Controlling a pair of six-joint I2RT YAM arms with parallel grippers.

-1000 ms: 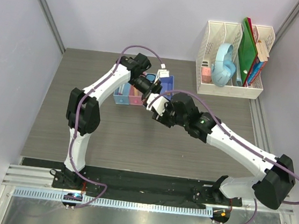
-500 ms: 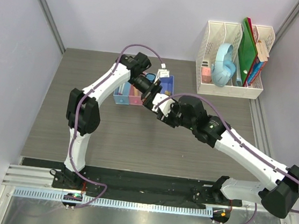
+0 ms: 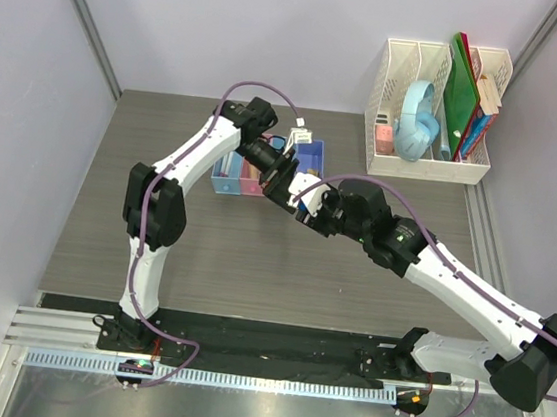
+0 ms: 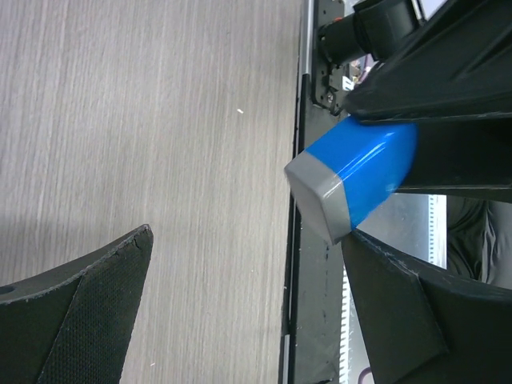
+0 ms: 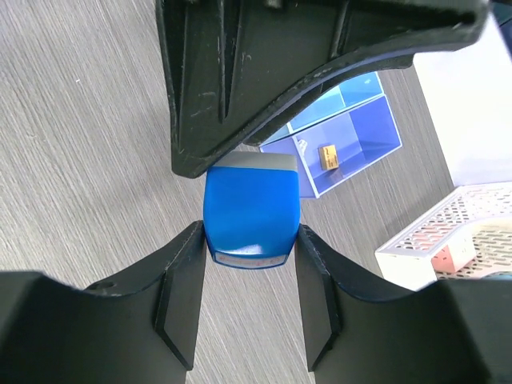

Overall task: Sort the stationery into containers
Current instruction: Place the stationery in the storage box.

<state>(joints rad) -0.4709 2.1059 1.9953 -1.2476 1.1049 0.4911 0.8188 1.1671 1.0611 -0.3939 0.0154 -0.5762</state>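
The right gripper [image 5: 249,234], clamped on the blue wedge-shaped piece [image 5: 250,210], has brought it up to the wide-open left gripper [image 4: 246,258]; a handover looks near

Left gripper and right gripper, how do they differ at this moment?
The black left gripper has its jaws spread wide; the black right gripper holds its jaws partway closed. The left gripper grips nothing; the right gripper clamps a glossy blue wedge-shaped piece with a grey end. Both hover over the grey wood-grain table.
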